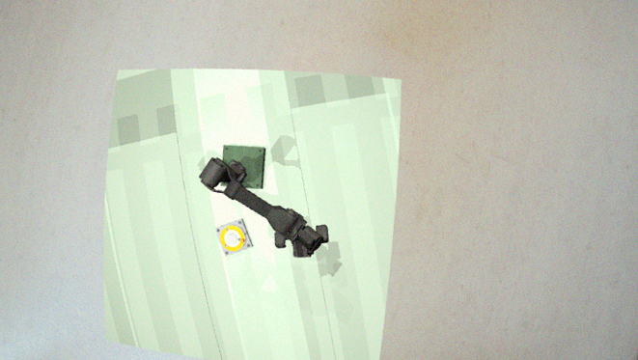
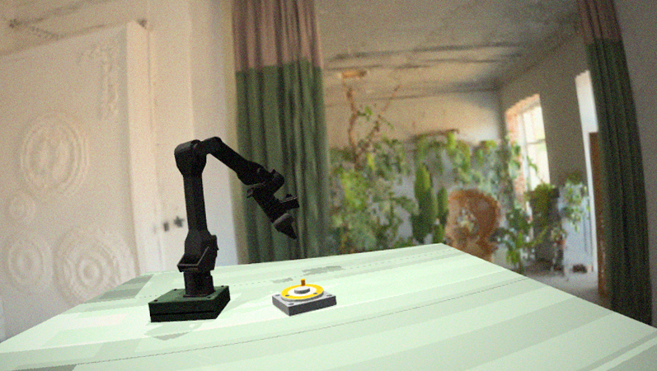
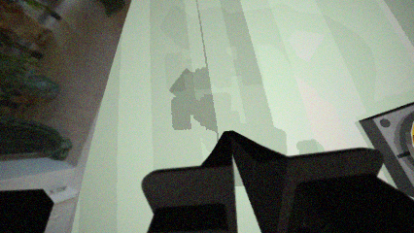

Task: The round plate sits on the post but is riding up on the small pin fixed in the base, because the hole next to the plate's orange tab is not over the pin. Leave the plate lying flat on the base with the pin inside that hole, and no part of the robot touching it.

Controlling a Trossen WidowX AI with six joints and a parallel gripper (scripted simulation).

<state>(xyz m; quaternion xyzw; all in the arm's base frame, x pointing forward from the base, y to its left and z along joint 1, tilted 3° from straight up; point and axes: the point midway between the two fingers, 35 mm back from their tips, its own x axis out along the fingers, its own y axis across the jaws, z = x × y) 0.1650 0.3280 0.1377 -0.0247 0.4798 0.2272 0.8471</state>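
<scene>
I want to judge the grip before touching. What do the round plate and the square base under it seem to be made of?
Round plate: seemingly painted metal or hard plastic, yellow around a whitish centre, matte, no glare. Base: likely metal or grey plastic, flat grey with crisp edges and dark corner dots, perhaps screws. Neither look settles the material.
</scene>
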